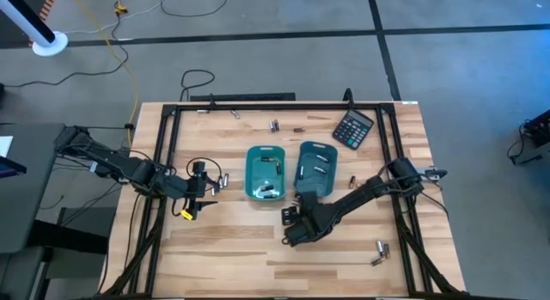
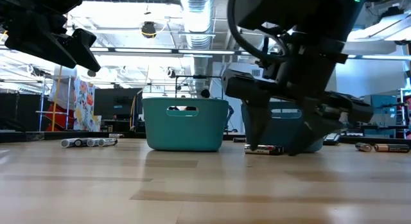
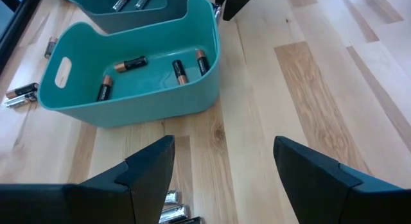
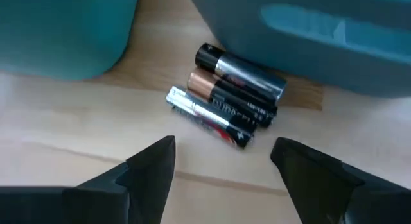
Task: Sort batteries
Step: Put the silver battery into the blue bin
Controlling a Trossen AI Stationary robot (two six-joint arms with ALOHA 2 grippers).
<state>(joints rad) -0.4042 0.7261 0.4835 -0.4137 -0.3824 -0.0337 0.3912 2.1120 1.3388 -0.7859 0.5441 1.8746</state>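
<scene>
Right end effector [image 4: 225,163] with fingers apart hovers by three batteries [image 4: 226,113]; left end effector [image 3: 221,166] also apart, empty

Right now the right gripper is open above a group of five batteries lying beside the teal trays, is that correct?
Not quite: the group has three batteries, not five, as the right wrist view shows. The rest holds: the right gripper is open above them, beside the teal trays.

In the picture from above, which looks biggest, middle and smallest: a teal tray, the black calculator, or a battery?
1. Left teal tray, biggest; the right teal tray looks about equal.
2. Calculator.
3. Battery, smallest by far.
</scene>
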